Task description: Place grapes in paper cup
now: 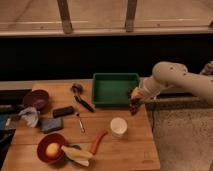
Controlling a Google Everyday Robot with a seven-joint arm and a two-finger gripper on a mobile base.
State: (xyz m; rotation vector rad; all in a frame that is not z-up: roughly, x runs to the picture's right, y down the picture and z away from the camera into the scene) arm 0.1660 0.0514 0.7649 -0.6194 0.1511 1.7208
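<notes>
The table was of pale wooden planks, and at its back stood a rectangular green plastic tray with upright walls. In front of the tray stood the paper cup, small, round and white, with its pale interior facing up. An orange carrot, long and tapered, lay just to the cup's left. At the front left, a dark red bowl held a round yellow-orange fruit, and a pale yellow curved piece lay against the bowl's right side. A second dark red bowl sat at the left edge; its contents could not be made out. The smooth white arm reached in from the right, bent at a rounded joint, its forearm sloping down and to the left. The claw hung beside the tray's right front corner, over the table's right side. It was clamped on the grapes, a small dark reddish bunch dangling beneath it, off the table and apart from the cup, which stood nearer the front and to the left.
</notes>
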